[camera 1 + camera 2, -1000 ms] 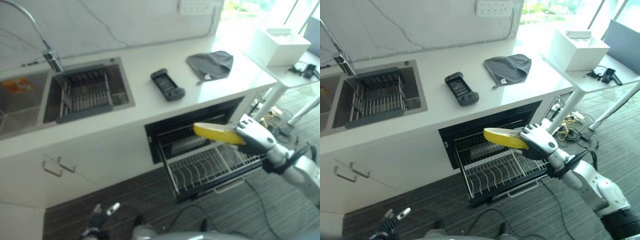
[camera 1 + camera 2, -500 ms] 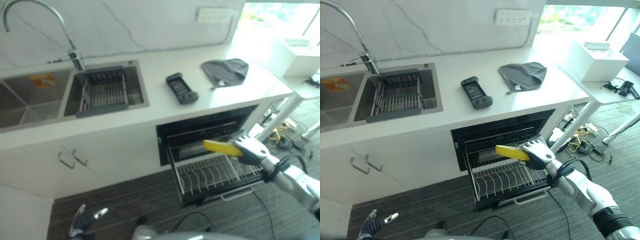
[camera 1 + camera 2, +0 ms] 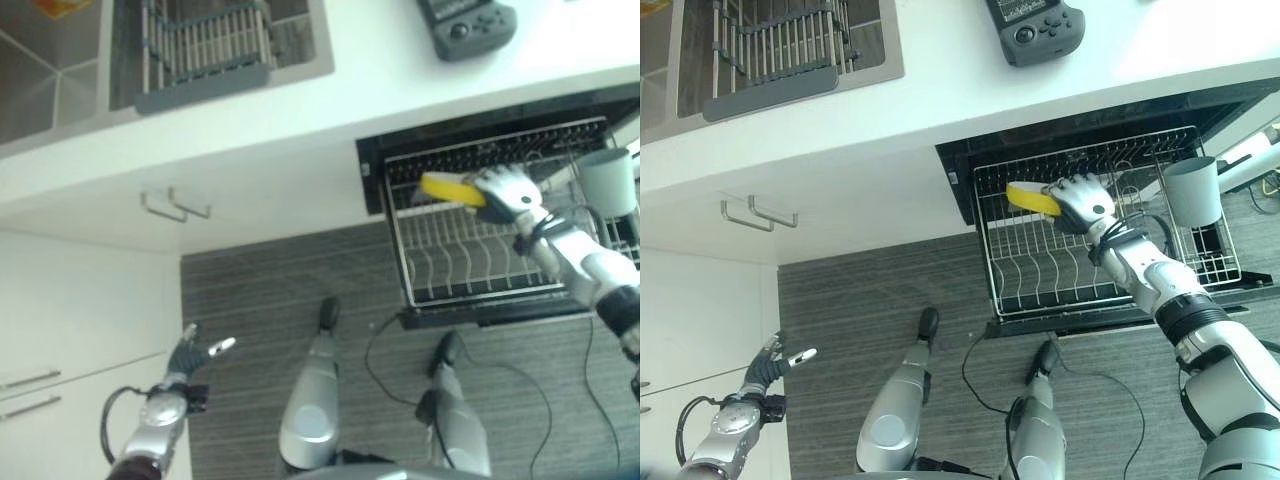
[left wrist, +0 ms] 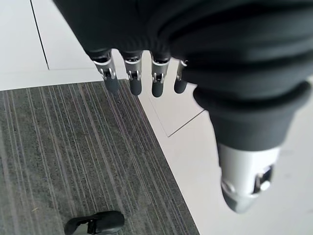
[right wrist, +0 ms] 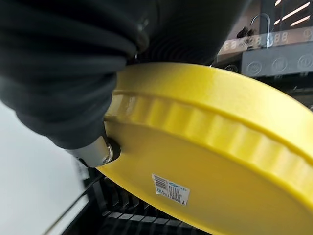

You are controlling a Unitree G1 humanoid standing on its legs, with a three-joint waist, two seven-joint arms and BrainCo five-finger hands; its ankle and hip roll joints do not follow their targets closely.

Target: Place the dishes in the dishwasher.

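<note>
My right hand (image 3: 1080,200) is shut on a yellow plate (image 3: 1031,198), holding it nearly upright over the back of the pulled-out dishwasher rack (image 3: 1040,290). Up close, the right wrist view has the plate's ribbed underside (image 5: 220,161) with a small sticker on it. The rack's wire tines below the plate stand bare. A grey cup (image 3: 1191,190) sits at the rack's right side. Low at the left, my left hand (image 3: 190,352) hangs open over the floor, fingers straight (image 4: 132,78) in its wrist view.
The white counter (image 3: 940,110) runs above the open dishwasher, with a black game controller (image 3: 1033,18) on it. A sink (image 3: 895,40) with a grey drying rack (image 3: 770,55) lies to the left. White cabinet fronts with handles (image 3: 758,212) stand beside the dishwasher.
The camera has tipped down, so the whole scene has shifted up. My right hand has carried the yellow plate lower and further in, over the rack's back rows. The left hand stays idle.
</note>
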